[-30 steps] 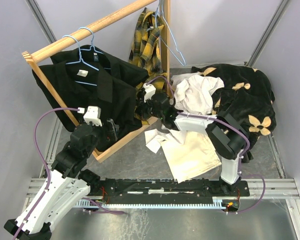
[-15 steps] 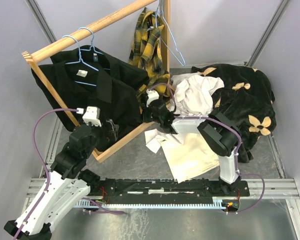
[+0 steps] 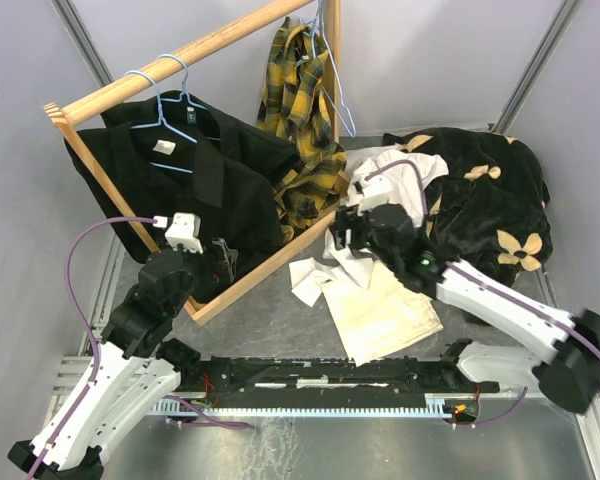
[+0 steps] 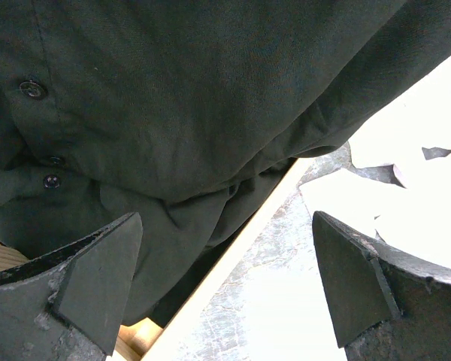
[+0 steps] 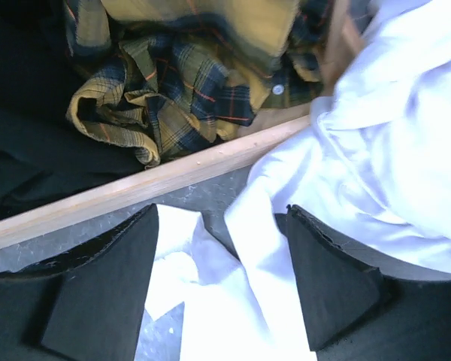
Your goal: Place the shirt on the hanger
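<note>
The shirt [image 3: 302, 120] hung at the far end of the wooden rod [image 3: 180, 55], against the upright post [image 3: 333, 60], its yellow-and-black plaid falling in folds to a bunched hem that lay on the wooden base rail [image 3: 260, 275]; the hanger [image 3: 344, 100] showed as a thin light-blue wire just right of the post, though whether it ran inside the shirt could not be told; the right claw [image 3: 342, 232] hovered near the hem, over the rail and the edge of the cream-white shirt [image 3: 380, 300] spread on the tabletop [image 3: 270, 325], its fingers well apart with nothing between them; the left claw [image 3: 225, 258] sat to the left, close up against the black shirts [image 3: 180, 170] on the rod, spread as wide as it went and holding nothing, with black cloth and the rail before it in the wrist view; a dark flower-patterned cloth [image 3: 490, 210] lay heaped at the far right.
</note>
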### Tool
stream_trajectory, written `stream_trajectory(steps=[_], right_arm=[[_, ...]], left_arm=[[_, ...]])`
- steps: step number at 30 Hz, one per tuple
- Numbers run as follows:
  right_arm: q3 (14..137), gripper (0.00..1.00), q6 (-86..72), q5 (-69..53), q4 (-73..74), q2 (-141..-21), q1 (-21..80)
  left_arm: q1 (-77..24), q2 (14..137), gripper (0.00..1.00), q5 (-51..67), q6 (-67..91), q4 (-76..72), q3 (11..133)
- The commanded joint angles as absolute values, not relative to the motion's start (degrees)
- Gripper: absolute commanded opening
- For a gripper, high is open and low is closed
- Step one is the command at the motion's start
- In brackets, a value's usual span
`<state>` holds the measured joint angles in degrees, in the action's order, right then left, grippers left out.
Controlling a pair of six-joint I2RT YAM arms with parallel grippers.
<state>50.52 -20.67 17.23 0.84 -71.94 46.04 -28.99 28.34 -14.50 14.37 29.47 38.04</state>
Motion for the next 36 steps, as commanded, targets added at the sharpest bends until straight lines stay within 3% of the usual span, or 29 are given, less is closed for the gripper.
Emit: stream_trajectory(steps=[1, 7, 14, 20, 36], right_arm=[[54.43, 0.76, -16.84, 19.24, 15.59, -61.35, 45.97], [76.10, 0.70, -15.99, 10.04, 22.44, -63.93, 46.02], [102.31, 0.71, -14.21, 13.64, 29.17, -79.29, 45.41], [119.57, 0.71, -17.99, 9.41, 34.23, -90.97, 41.13], [133.11, 0.65, -16.44, 5.07, 36.62, -107.45, 34.91]], left_arm=[[-29.00, 28.40, 1.00, -13.82, 15.21, 26.67, 38.06], [-29.00, 28.36, 1.00, -14.20, 15.38, 26.91, 38.21], [-29.00, 27.71, 1.00, -14.68, 15.56, 27.15, 38.17], [-29.01, 27.42, 1.00, -14.69, 15.62, 27.23, 38.17], [-28.96, 27.19, 1.00, -14.90, 15.57, 27.15, 38.06]])
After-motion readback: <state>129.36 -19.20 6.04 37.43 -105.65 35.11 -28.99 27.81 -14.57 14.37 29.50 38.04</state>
